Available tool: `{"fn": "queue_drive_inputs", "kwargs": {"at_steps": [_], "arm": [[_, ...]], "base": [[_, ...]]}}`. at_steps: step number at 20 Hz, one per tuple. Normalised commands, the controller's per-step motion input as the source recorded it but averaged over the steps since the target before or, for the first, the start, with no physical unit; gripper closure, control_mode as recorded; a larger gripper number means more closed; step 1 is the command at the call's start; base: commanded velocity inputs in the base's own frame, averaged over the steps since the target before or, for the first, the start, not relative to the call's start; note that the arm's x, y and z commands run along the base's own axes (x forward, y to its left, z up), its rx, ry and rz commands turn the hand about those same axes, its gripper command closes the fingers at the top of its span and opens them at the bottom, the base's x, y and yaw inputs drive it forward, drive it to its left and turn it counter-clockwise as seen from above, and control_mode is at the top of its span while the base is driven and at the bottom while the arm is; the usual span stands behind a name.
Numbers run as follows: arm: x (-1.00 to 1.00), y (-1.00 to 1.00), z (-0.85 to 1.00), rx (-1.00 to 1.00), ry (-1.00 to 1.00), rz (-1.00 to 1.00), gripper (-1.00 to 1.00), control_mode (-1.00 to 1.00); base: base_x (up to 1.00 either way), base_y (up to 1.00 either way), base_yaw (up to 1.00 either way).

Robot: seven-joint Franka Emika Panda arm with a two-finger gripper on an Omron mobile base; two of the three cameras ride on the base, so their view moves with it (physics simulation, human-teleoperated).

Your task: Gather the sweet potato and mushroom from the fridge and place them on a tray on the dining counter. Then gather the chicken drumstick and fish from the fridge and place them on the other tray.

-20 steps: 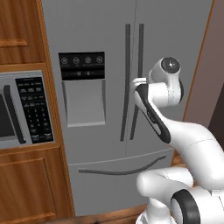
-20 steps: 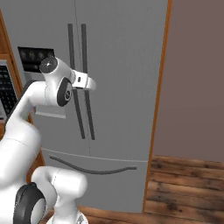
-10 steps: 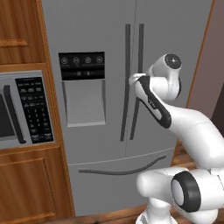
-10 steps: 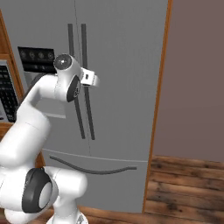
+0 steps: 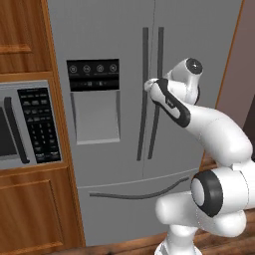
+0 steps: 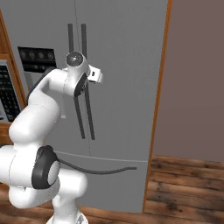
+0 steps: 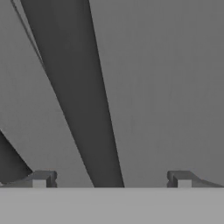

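Note:
The fridge [image 5: 109, 149] stands straight ahead with both grey doors closed. My gripper [image 7: 111, 180] is open and right up against the doors. One dark vertical bar handle [image 7: 83, 100] runs between its two fingertips [image 7: 41, 179], which are not closed on it. From the right base view the gripper [image 6: 97, 75] sits at the upper part of the right door's handle [image 6: 86, 109]. The sweet potato, mushroom, chicken drumstick and fish are hidden. The trays and the dining counter are out of view.
A steel microwave [image 5: 25, 124] is built into wood cabinets left of the fridge. The black dispenser panel [image 5: 93, 74] sits on the left door, and a curved drawer handle [image 5: 139, 194] runs below. A brown wall [image 6: 197, 78] and wood floor [image 6: 183, 183] lie to the right.
The arm has stretched forward and slightly up, bringing the open gripper closer to the fridge door handles. The doors have stayed closed.

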Motion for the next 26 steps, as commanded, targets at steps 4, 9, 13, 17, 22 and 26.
{"fn": "queue_drive_inputs", "kwargs": {"at_steps": [4, 9, 13, 17, 22, 26], "arm": [[0.58, 0.07, 0.00, 0.02, 0.00, 0.00, -1.00, -1.00], [0.51, 0.09, -0.05, 0.00, 0.02, 0.00, 1.00, -1.00], [0.14, 0.00, -0.06, -0.01, 0.05, 0.00, 1.00, -1.00], [-0.20, -0.01, -0.01, -0.03, 0.00, 0.00, 1.00, -1.00], [-0.67, -0.11, 0.06, -0.03, 0.00, -0.01, 1.00, -1.00], [-1.00, -0.19, 0.14, -0.03, -0.01, -0.02, 1.00, -1.00]], "base": [[0.00, 0.00, 0.00], [0.00, 0.00, 0.00], [0.00, 0.00, 0.00], [0.00, 0.00, 0.00], [0.00, 0.00, 0.00], [0.00, 0.00, 0.00]]}}
